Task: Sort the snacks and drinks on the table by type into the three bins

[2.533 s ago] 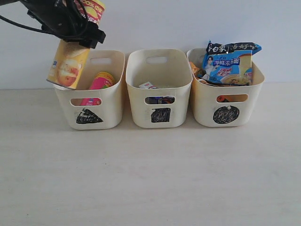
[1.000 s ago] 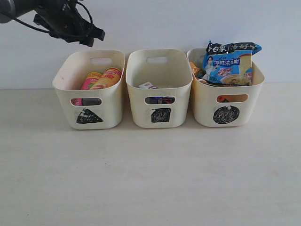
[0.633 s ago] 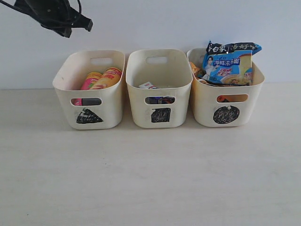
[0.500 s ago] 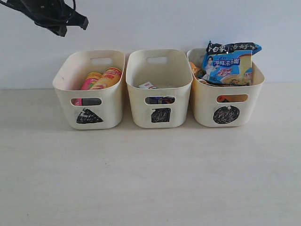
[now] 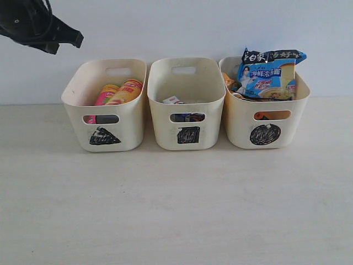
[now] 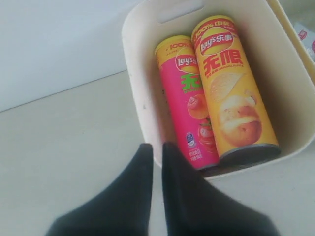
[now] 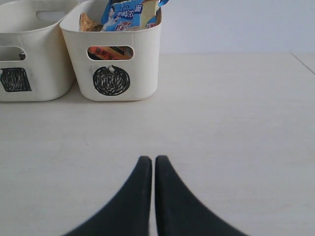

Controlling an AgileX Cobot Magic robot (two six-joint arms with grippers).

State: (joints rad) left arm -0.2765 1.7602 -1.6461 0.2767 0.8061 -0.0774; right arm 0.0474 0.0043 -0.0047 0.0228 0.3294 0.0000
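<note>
Pink tube (image 6: 189,105), orange tube (image 6: 231,93), slanted, parallel

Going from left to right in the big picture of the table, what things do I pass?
Triangle bin, holding the pink chip tube then the orange-yellow chip tube → square bin → circle bin, with the blue noodle packet sticking out.

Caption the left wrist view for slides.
Shut, empty left tool above cream bin holding pink chip tube and orange-yellow chip tube side by side.
</note>
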